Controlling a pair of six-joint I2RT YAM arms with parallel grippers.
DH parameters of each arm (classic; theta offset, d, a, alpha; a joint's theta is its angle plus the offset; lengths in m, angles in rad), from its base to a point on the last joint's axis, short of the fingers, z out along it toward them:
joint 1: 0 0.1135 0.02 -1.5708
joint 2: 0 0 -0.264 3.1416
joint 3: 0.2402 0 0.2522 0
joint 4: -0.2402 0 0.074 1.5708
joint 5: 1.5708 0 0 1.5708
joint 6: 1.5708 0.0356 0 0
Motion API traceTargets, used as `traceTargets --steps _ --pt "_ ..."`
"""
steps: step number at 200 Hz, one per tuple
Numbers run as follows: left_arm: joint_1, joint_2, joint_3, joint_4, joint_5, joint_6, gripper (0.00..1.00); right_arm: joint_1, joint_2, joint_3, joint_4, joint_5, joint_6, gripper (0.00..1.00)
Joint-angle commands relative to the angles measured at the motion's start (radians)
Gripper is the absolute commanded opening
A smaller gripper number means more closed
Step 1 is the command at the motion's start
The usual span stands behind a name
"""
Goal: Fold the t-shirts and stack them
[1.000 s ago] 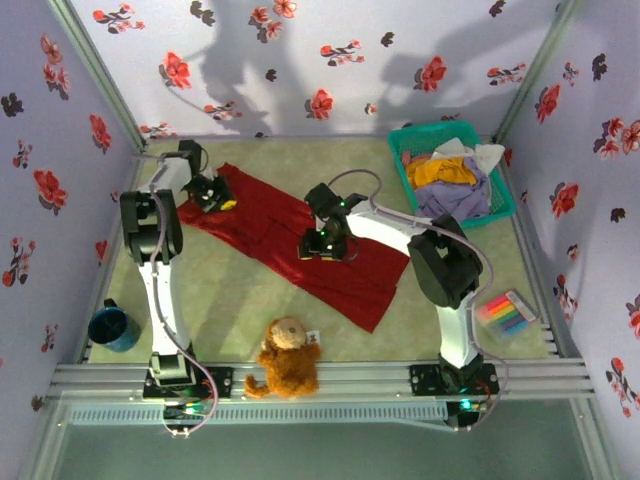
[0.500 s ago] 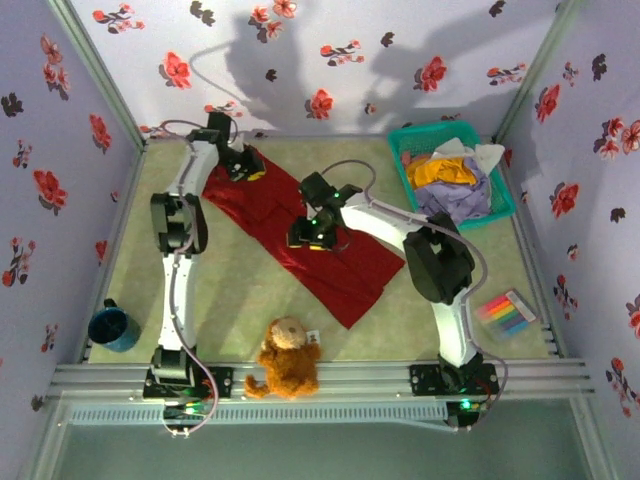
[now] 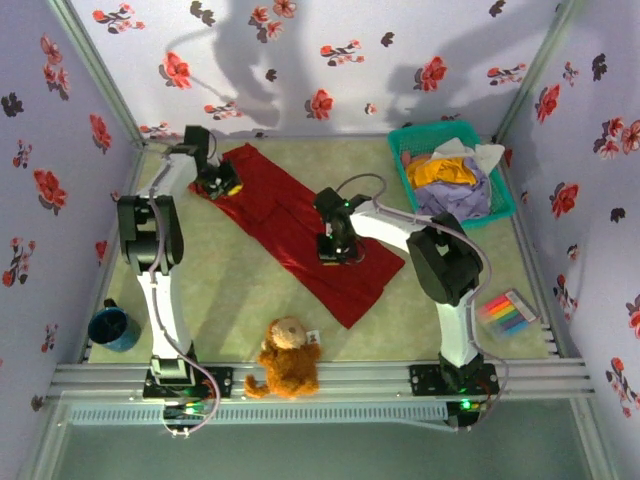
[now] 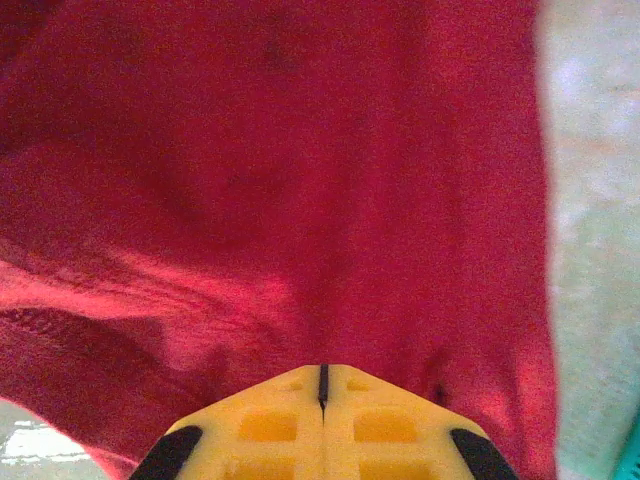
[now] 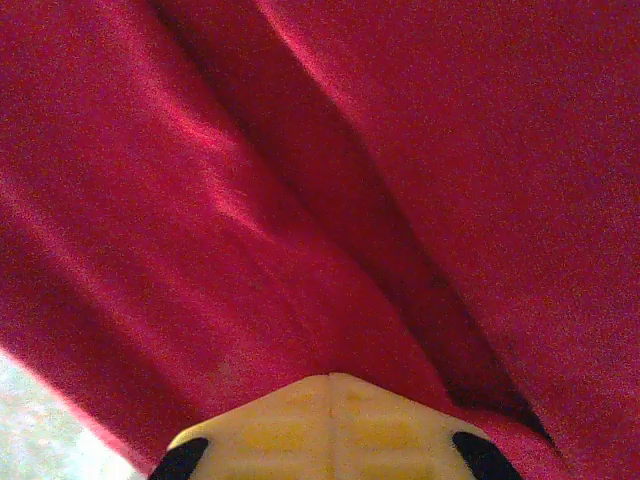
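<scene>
A large deep-red t-shirt (image 3: 290, 215) lies spread diagonally across the mat, from back left to front middle. My left gripper (image 3: 222, 186) sits at its back-left corner. In the left wrist view the yellow fingers (image 4: 270, 425) meet at the tip (image 4: 323, 370), shut on the red cloth (image 4: 300, 180). My right gripper (image 3: 335, 252) rests on the middle of the shirt. Its jaws (image 5: 330, 378) are shut, with a ridge of red cloth (image 5: 250, 200) running into them. Mustard (image 3: 445, 172), lavender (image 3: 455, 200) and white (image 3: 480, 152) shirts lie heaped in the basket.
The teal mesh basket (image 3: 510, 210) stands at the back right. A brown teddy (image 3: 288, 355) sits at the front edge between the arm bases. A blue mug (image 3: 112, 326) is at the front left, and a pack of coloured markers (image 3: 505, 312) at the front right. Flowered walls enclose three sides.
The left gripper swung toward the back wall, then came back left with the shirt's corner. The right gripper went from open to shut on the shirt's middle and shifted slightly right.
</scene>
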Motion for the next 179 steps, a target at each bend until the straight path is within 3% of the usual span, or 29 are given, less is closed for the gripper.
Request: traceTargets --steps 1,75,127,151,179 --pt "-0.004 0.009 -0.068 0.115 -0.009 -0.037 0.0 0.016 -0.049 -0.041 0.028 0.026 0.022 0.04" --pt "-0.004 0.199 0.033 0.121 0.089 -0.013 0.0 0.114 -0.009 -0.086 0.084 -0.04 0.07 0.0" --pt "-0.041 0.313 0.198 0.128 0.164 -0.044 0.0 0.148 0.035 0.01 0.048 -0.04 0.069 0.02" --pt "-0.068 0.351 0.293 0.122 0.201 -0.05 0.0 0.143 -0.043 0.048 -0.002 0.047 0.059 0.14" --pt "-0.07 0.318 0.361 0.1 0.196 -0.034 0.01 0.099 -0.098 0.138 -0.063 0.093 0.027 0.19"
